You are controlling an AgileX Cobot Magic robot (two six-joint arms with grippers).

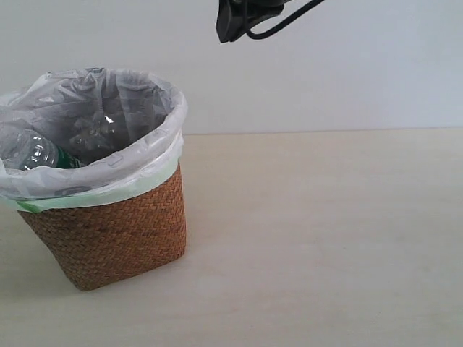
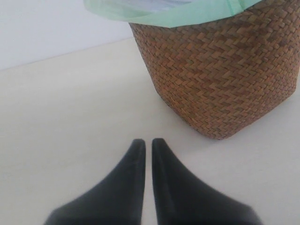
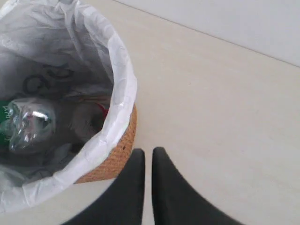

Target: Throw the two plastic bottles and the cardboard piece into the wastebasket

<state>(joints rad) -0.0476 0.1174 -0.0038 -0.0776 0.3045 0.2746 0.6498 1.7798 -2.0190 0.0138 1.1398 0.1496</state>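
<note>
At nine o'clock on the pale surface (image 1: 325, 238), the round brown wicker wastebasket (image 1: 116, 231) holds the wide clear green-labelled plastic bottle (image 1: 32, 152); cardboard unconfirmed. Left tool (image 2: 147, 143) and right tool (image 3: 148, 152) sit clenched, empty; swinging low, the right might snag the white liner (image 3: 119, 84).

The exterior view looks, close, across the pale beige tabletop (image 1: 325, 238) toward its far edge. The left wrist view sits low beside the round brown woven wicker basket (image 2: 225, 79). The right wrist view looks down into it. All three share that basket.
</note>
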